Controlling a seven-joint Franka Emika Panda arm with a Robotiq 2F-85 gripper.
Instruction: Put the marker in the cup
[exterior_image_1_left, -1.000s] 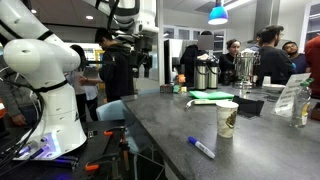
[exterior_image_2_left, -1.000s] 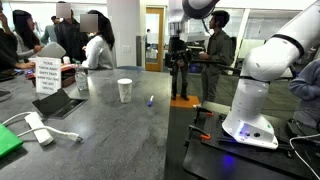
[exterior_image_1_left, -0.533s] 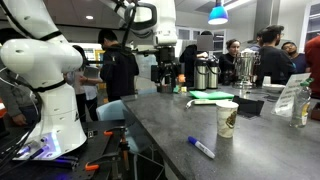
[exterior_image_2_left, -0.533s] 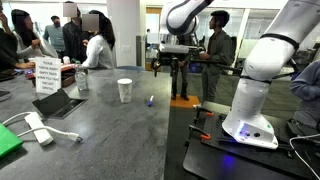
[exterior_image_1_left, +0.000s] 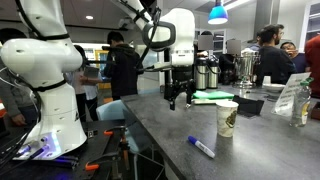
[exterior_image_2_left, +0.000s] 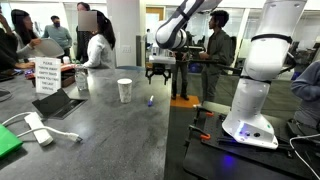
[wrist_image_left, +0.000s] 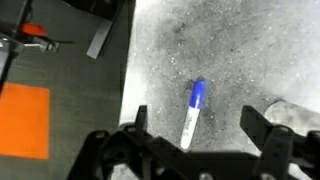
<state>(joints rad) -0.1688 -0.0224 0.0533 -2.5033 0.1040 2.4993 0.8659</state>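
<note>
The marker (exterior_image_1_left: 202, 148), white barrel with a blue cap, lies flat on the dark grey table; it shows too in an exterior view (exterior_image_2_left: 150, 101) and in the wrist view (wrist_image_left: 192, 112). The white paper cup (exterior_image_1_left: 228, 118) with a dark logo stands upright beside it, seen also from the opposite side (exterior_image_2_left: 125, 90). My gripper (exterior_image_1_left: 178, 99) hangs open and empty in the air above the table, over the marker; it appears in both exterior views (exterior_image_2_left: 160, 72). In the wrist view the marker lies between the open fingers (wrist_image_left: 198, 128), well below them.
Steel coffee urns (exterior_image_1_left: 207, 72) and green papers (exterior_image_1_left: 212, 96) sit at the table's far end. A sign stand (exterior_image_2_left: 47, 76), a dark tablet (exterior_image_2_left: 58, 103) and a white power strip (exterior_image_2_left: 38, 128) lie on the table. People stand behind. The table edge runs next to the marker.
The arm has swung from high up behind the table down and forward, so the gripper now hangs over the marker. Marker and cup have not moved.
</note>
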